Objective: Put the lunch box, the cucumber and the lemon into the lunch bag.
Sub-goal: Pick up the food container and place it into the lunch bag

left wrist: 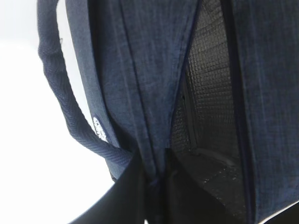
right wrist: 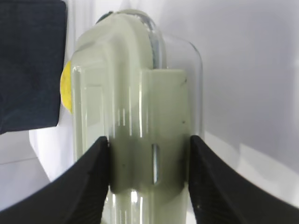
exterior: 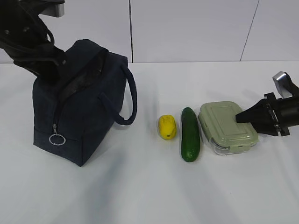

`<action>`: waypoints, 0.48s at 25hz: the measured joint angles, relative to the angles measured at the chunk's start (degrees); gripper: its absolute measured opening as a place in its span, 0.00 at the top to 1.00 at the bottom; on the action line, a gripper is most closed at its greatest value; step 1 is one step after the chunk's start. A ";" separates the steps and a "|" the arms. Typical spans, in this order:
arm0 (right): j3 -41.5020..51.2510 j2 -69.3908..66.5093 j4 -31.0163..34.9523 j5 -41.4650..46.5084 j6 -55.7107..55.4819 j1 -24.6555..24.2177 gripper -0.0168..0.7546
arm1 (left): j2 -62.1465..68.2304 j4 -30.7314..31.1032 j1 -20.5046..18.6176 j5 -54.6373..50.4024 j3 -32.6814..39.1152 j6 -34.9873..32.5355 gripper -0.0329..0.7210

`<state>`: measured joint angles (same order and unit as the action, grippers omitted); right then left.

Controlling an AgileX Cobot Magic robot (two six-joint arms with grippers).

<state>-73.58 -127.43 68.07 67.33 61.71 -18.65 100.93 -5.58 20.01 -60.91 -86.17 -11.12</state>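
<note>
Sitting on the white table in a row: bag on the left, then lemon, cucumber and box going right. The cucumber's long axis runs front to back, pointing away from the camera, and the box lies parallel just beside it with its green lid up. The lemon is near the cucumber's other side, also lengthwise front to back (it's the stubby one).

The bag stands upright with its zipper gaping and the ring pull hanging at the near end. The left claw is clenched on the edge of the bag's opening, fabric pinched between its fingers. The right claw comes in from the right and straddles the box's lid tab, fingers against either side, grasping it.
</note>
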 joint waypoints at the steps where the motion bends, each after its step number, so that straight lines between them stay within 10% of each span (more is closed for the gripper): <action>1: -0.12 0.28 -0.12 -0.33 -0.39 0.00 0.48 | 0.00 0.00 0.00 0.00 0.00 0.00 0.93; 12: -0.35 2.13 0.10 -2.01 -2.97 0.00 0.48 | 0.00 0.17 0.00 0.00 0.00 0.00 0.93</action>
<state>-73.93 -125.30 68.17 65.33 58.74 -18.65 100.93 -5.41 20.01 -60.91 -86.17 -11.12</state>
